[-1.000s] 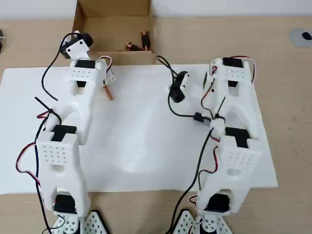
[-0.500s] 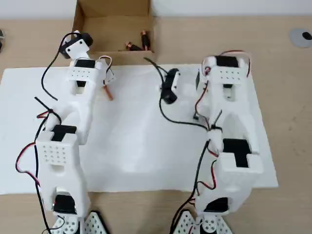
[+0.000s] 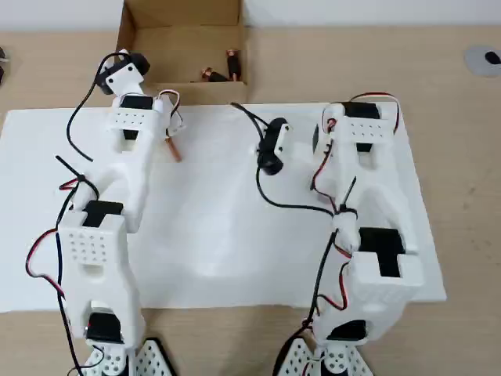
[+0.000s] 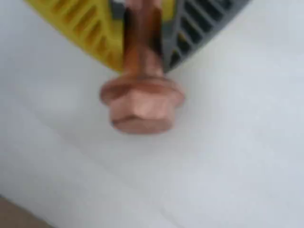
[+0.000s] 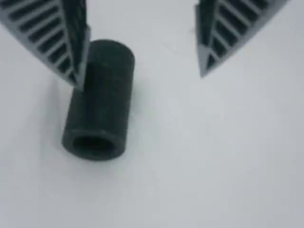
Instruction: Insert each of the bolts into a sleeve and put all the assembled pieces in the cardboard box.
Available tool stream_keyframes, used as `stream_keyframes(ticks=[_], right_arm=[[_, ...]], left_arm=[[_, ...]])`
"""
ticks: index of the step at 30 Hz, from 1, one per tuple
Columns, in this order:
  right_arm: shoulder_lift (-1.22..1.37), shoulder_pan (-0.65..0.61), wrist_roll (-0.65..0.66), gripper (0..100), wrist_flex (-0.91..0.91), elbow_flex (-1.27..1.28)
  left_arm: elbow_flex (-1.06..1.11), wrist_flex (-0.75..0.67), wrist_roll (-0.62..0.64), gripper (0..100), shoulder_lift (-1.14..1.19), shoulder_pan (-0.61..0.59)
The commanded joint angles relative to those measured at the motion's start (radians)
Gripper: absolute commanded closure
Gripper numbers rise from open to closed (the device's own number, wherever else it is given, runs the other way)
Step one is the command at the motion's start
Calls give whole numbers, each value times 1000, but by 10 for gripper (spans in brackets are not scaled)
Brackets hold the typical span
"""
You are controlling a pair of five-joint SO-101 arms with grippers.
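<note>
My left gripper (image 4: 141, 64) is shut on the shank of a copper bolt (image 4: 141, 104), whose hex head hangs just over the white sheet. In the high view that bolt (image 3: 174, 150) sits at the left arm's tip, close to the cardboard box (image 3: 133, 39). A black sleeve (image 5: 97, 102) lies on its side on the sheet, its open end toward the camera. My right gripper (image 5: 141, 76) is open above it; one finger (image 5: 61, 38) stands against the sleeve's far end, the other well off to the side. The right arm (image 3: 360, 133) is at the sheet's far right.
Two copper-and-dark assembled pieces (image 3: 232, 63) (image 3: 210, 75) lie in the box's near right corner. A white sheet (image 3: 227, 235) covers the wooden table between the arms. Black cables (image 3: 270, 192) loop off the right arm. A grey disc (image 3: 481, 59) lies at the far right edge.
The right arm has swung a little to the left, and its wrist camera has shifted left with it. The left arm and its bolt have stayed put.
</note>
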Motion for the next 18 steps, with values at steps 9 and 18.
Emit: stream_keyframes(ticks=[9,18], right_arm=[[119,4,8,767,-37,5],[122,22,8,779,-32,-28]], left_arm=[[-21,11,3,989,-13,-3],[-21,11,3,989,-13,-3]])
